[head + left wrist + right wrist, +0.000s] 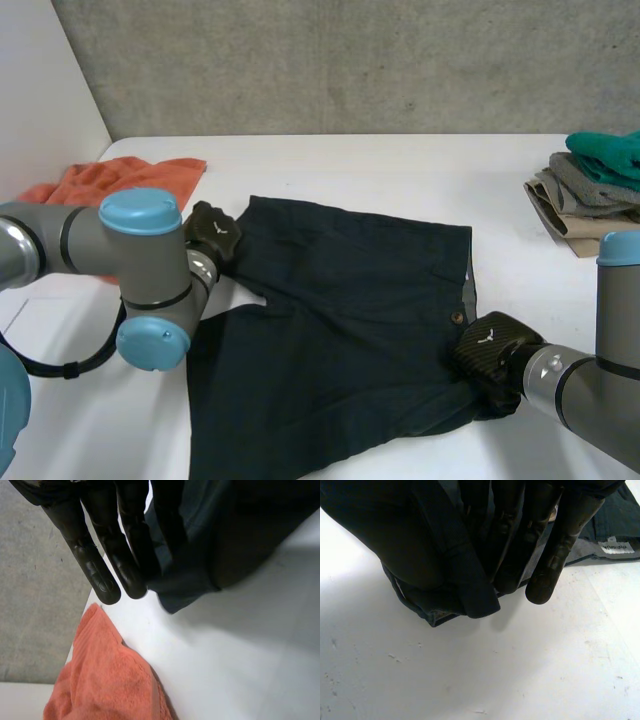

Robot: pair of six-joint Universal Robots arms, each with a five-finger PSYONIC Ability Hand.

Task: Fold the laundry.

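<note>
As my left hand pinches the shorts at 9 o'clock, my right hand clamps their 4 o'clock corner, to lift for folding.

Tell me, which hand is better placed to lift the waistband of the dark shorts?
Right. The right hand pinches the shorts at the waistband, beside the button; the left hand holds a leg hem opposite.

Crumpled orange terry towel on the white table, just past the fingertips of your left hand, not touching. Stack of folded teal, grey and beige clothes: well apart from the fingers of your right hand, at the table edge. Rough grey concrete wall far beyond both sets of fingers.
</note>
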